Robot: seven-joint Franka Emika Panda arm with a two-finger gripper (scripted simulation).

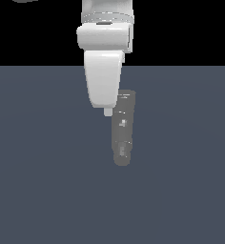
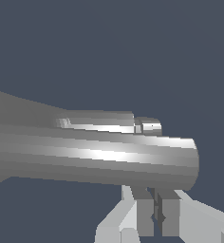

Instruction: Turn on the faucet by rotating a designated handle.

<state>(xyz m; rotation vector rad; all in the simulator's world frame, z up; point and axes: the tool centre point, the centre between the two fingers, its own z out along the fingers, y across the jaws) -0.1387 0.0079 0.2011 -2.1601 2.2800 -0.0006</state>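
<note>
In the exterior view the white arm (image 1: 105,57) comes down from the top of the picture, and its lower end narrows to a small white tip that sits just beside the faucet (image 1: 123,127), on the exterior view's left of it and near its upper part. The faucet is a dull grey, long cylinder with a flat round top and a rounded lower end, and it lies on the plain blue-grey floor (image 1: 38,167) a little right of the middle of that view; small pale glints show along its body. Part of the arm covers the faucet's upper left edge. The handle cannot be made out in the exterior view. In the wrist view the faucet (image 2: 99,159) fills the middle as a thick grey cylinder with a bright streak along it, and behind it runs a thinner grey piece with a short lighter end (image 2: 149,126); whether this is the handle cannot be told for sure. The gripper (image 2: 156,216) shows at the edge of the wrist view, just beside the thick cylinder's round end. Its two grey fingers (image 2: 143,216) stand close together with only a thin dark slit between them, so they look closed, and nothing is seen held between them. No container appears in either view.
</note>
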